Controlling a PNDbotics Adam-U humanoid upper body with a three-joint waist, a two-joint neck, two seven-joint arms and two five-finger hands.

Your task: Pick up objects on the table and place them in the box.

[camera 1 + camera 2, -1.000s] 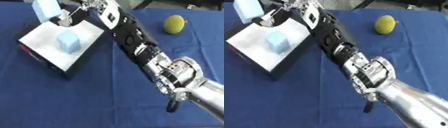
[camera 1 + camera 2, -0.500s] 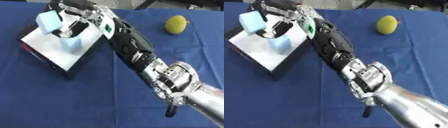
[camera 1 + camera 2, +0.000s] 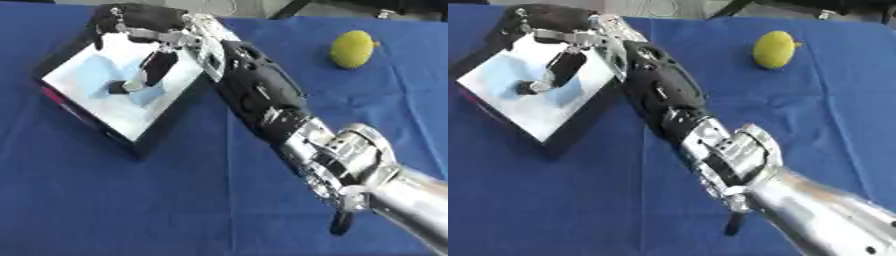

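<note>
My right arm reaches across the table to the box (image 3: 164,131) at the far left, which is white inside with dark walls. My right hand (image 3: 143,26) hovers over the box's far side, its fingers (image 3: 158,66) hanging down relaxed with nothing between them. Two pale blue blocks lie inside the box: one (image 3: 90,75) to the left below the hand, the other (image 3: 150,96) just under the fingertips. A yellow lemon-like fruit (image 3: 353,48) rests on the blue cloth at the far right, well away from the hand. My left hand does not show.
A blue cloth (image 3: 122,200) covers the whole table. My right forearm (image 3: 262,100) lies diagonally across the middle, from the lower right up to the box. Dark shapes show along the far edge.
The pale blue block that my right hand held above the box's far left corner has left the hand and now lies in the box. The fingers have spread.
</note>
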